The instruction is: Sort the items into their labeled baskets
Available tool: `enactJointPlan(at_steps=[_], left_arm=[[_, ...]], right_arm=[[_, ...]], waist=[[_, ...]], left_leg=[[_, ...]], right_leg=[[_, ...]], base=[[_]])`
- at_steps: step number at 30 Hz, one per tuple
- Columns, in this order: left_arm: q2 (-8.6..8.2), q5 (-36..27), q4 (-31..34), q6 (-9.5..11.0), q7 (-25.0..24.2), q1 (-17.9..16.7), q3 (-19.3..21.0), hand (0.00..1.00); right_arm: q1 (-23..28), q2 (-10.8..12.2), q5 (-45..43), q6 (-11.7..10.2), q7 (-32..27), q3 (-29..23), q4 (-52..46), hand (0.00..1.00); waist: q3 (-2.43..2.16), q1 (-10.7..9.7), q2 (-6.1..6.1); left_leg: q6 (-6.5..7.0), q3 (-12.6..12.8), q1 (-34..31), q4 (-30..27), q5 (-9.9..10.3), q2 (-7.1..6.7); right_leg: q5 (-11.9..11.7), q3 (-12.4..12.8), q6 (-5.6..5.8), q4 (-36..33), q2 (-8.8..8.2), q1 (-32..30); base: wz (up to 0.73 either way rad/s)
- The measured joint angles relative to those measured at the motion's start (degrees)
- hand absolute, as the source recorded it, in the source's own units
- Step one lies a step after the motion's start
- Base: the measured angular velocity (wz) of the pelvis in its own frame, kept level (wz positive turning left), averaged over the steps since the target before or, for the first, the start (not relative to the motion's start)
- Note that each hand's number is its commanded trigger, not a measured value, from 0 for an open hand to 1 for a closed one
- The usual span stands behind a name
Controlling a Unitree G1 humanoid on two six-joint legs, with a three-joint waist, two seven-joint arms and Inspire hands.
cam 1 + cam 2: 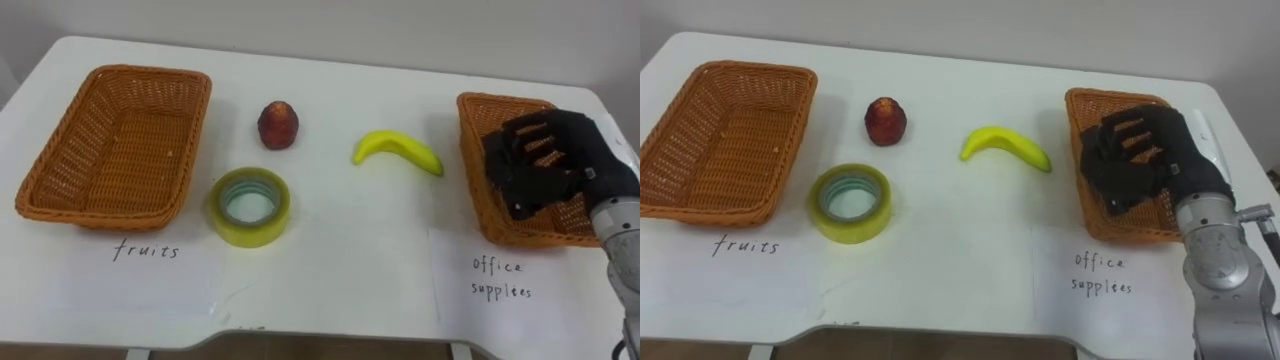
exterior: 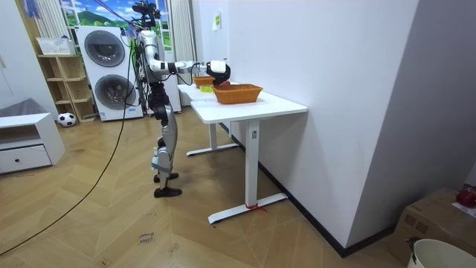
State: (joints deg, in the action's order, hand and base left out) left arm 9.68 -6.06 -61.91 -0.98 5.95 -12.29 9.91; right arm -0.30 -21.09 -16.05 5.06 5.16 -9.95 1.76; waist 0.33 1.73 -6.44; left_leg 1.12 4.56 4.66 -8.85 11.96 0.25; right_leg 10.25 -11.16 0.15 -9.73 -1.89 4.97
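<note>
Presently the right hand [image 1: 545, 165], fingers curled in and empty, hovers over the right-side basket [image 1: 500, 101]; the banana [image 1: 398, 150] lies just to its left (long axis crosswise), the tape roll [image 1: 250, 206] farther left, beside the other basket [image 1: 110, 150].

The white rectangular counter [image 2: 253, 104] on white metal legs stands against the pale wall, on a herringbone wooden floor [image 2: 111, 223]. Beyond it two white front-loading washing machines [image 2: 111, 71] are stacked, with a pale open wooden shelf [image 2: 65, 85] beside them. A black-and-white football [image 2: 67, 118] lies near a low white drawer cabinet [image 2: 26, 141].
</note>
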Motion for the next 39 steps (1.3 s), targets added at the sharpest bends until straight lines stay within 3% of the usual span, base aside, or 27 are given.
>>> enactJointPlan(at_steps=[20,39], left_arm=[[0.09,0.01,0.02,0.03,0.07,0.12,0.00,0.00],[-0.01,0.02,0.07,0.00,0.06,-0.02,0.03,0.00]], right_arm=[[0.92,0.14,-0.13,-0.17,-0.10,0.33,0.15,0.00],[0.47,0.13,-2.50,-0.16,-0.08,0.23,-1.00,0.00]], waist=[[0.07,0.15,0.12],[-0.19,0.01,0.11]], left_leg=[[0.00,0.06,0.06,0.11,0.00,0.02],[0.00,0.10,-0.11,0.09,0.00,0.03]], right_leg=[[0.00,0.13,0.00,0.03,0.05,-0.04],[0.00,0.07,0.00,0.01,0.05,-0.20]], base=[[0.00],[0.00]])
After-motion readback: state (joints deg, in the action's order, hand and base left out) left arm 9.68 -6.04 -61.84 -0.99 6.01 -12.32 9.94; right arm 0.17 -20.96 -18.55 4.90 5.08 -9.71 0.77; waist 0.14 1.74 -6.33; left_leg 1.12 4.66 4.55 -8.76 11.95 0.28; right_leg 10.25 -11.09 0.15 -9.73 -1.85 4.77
